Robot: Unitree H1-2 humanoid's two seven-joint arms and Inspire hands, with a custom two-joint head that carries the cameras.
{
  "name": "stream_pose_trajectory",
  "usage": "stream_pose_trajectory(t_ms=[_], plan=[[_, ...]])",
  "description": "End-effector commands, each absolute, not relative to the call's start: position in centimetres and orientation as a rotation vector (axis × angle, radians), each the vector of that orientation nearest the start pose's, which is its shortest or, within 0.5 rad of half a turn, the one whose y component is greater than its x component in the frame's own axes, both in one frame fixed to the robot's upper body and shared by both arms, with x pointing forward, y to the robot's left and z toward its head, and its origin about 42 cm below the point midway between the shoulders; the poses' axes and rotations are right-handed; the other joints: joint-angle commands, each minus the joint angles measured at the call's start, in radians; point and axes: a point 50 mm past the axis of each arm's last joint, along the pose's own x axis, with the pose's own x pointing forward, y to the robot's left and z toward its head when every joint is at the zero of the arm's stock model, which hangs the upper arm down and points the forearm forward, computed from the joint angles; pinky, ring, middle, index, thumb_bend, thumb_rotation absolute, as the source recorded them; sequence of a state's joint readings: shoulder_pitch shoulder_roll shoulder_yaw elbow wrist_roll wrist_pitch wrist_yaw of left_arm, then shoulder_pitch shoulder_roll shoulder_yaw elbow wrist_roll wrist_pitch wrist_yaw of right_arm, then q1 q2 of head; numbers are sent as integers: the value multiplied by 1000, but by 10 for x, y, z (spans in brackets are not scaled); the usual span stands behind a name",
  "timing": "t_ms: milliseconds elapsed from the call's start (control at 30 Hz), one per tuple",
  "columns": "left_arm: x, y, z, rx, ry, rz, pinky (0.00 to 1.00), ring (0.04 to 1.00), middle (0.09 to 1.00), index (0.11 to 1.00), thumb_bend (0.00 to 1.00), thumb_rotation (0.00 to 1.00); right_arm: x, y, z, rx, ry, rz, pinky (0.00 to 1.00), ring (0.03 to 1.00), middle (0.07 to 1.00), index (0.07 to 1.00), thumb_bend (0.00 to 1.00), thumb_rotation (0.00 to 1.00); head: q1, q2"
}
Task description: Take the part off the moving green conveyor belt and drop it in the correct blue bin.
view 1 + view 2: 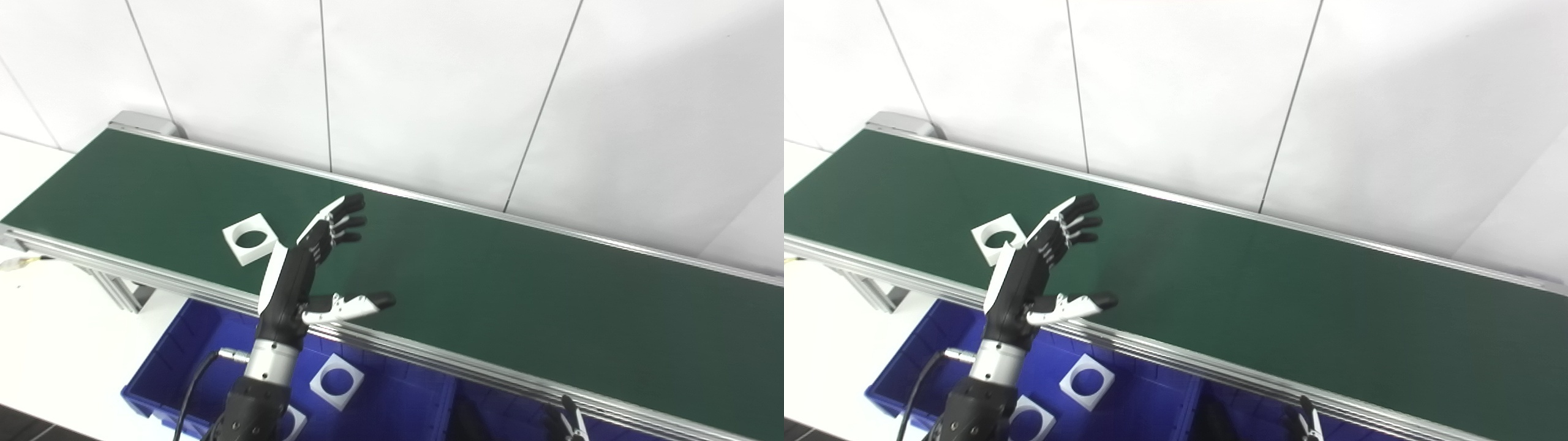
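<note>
1. Blue bin [159, 361], nearest item, below the near rail of the conveyor at lower left; holds two white square plates, one with round hole [336, 381] in full view, a second [293, 422] partly hidden behind the forearm; a further blue compartment shows to the right, contents not readable.
2. Left hand [306, 269], raised over the near half of the green conveyor belt [490, 269]; fingers [343, 219] extended toward the far right, thumb [352, 304] spread well apart to the right; holding nothing, wide open.
3. White square part with round hole [249, 238], lying flat on the belt, square and so without a marked long axis; position: just left of and slightly behind the left hand, close to its back edge, outside the span between fingers and thumb; whether it touches the hand cannot be told.
4. Right hand [571, 422], only a sliver at the bottom edge, well apart from the part; finger state cannot be told.
5. Judgement: left hand is by far the nearer; its palm opens rightward, away from the part, so the coming grasp probably calls for a shift left or a turn of the wrist; matching plates already in the bin suggest this bin as destination.
</note>
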State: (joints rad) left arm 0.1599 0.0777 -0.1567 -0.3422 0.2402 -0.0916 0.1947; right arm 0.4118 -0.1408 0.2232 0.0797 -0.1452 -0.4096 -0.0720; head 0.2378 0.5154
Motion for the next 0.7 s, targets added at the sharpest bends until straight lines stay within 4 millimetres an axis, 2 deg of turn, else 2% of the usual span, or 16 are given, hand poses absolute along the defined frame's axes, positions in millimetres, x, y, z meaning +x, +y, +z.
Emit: stream_pose_trajectory(t_ms=[0,133,233,333,500,567,667], plan=[[238,207,175,321,-356,94,760,832,892,887,784,436,121,-215,25,-196,-6,146,890,899,909,992,762,320,1,1],[253,218,179,394,-326,136,815,885,928,908,764,427,121,-216,26,-192,-7,145,879,899,912,991,759,322,-1,2],[265,228,181,409,-302,151,878,936,959,921,754,375,120,-216,27,-187,-10,141,873,888,905,985,759,308,-1,3],[280,241,177,470,-263,168,909,936,946,915,779,375,120,-217,28,-158,-8,124,879,892,918,994,751,280,1,5],[296,254,171,567,-219,167,874,932,948,921,790,402,121,-217,28,-157,-10,128,867,874,905,982,761,269,3,6],[302,258,168,597,-206,163,914,958,960,921,795,391,121,-217,28,-158,-13,131,864,875,907,981,752,245,3,6],[317,270,159,714,-172,156,887,962,968,921,805,360,121,-216,28,-164,-15,133,863,876,913,986,741,248,4,4]])
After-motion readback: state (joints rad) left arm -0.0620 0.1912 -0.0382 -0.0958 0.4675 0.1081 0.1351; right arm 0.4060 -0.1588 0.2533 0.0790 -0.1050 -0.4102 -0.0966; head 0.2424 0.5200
